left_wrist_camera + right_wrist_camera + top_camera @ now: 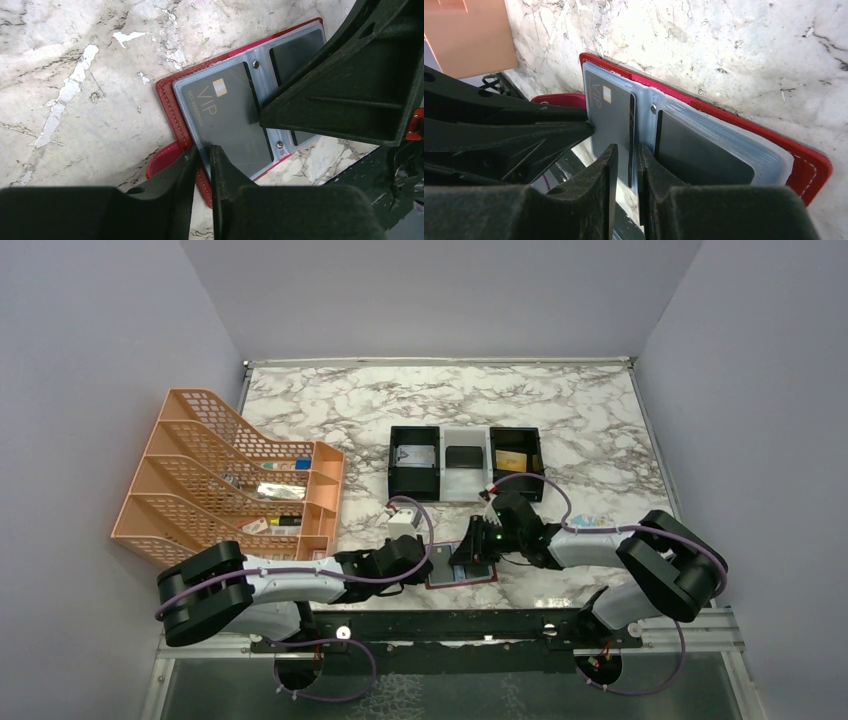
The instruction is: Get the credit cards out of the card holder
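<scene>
**A:** Where does the work lie?

**B:** The flat dark-red bifold card holder point(169, 100) is spread open on the white, grey-veined marble table point(75, 75). In the overhead view it's at six o'clock, close to the near edge.

**A:** What's left inside?

**B:** A thin dark plastic VIP card point(227, 120) sits behind a pale blue clear sleeve point(644, 107). A second dark card point(704, 150) is in the facing page.

**A:** And the grippers?

**B:** The left gripper point(202, 160) is at the holder's nine o'clock, the right gripper point(628, 160) at its one o'clock. Each shows only a slim gap with a page edge at its tips. I can't tell whether either is pinching.

**A:** How will the cards behave?

**B:** Light, stiff and slick, I'd judge. The sleeve looks soft and clingy, and the holder is light enough to drag along unless it's pinned. I'd take a card by its bared edge near the spine.

**A:** Room to move?

**B:** Tight at six o'clock, where the table ends, and the two arms crowd each other. There's open marble at twelve o'clock, up to the black-and-white three-compartment tray point(465, 485). The peach mesh file rack point(230, 480) stands well apart at ten.
</scene>
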Controlling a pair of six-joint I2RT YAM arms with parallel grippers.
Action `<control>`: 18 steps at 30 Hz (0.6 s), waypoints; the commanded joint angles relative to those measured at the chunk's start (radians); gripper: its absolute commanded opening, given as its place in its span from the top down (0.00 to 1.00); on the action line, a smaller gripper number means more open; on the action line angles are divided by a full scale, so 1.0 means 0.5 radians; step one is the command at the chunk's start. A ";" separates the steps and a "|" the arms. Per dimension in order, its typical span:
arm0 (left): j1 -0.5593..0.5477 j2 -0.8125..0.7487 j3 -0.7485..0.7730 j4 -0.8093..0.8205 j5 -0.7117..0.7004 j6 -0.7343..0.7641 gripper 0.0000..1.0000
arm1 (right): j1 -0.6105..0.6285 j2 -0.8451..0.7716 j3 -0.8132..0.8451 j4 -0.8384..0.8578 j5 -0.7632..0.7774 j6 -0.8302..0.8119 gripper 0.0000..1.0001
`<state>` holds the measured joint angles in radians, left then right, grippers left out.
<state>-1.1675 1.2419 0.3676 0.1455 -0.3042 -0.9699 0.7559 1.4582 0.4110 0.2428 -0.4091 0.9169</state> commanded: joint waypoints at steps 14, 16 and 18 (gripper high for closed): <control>-0.022 0.186 -0.119 -0.015 0.222 0.063 0.90 | 0.009 0.075 -0.018 0.213 -0.276 0.007 0.85; -0.021 0.207 -0.121 -0.010 0.213 0.044 0.90 | 0.010 0.059 -0.027 0.256 -0.288 0.039 0.87; -0.023 0.225 -0.117 -0.007 0.210 0.041 0.91 | 0.010 0.042 -0.050 0.323 -0.298 0.080 0.89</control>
<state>-1.1671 1.2716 0.3519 0.1978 -0.2966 -0.9344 0.7506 1.4902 0.4046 0.2890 -0.4793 0.9119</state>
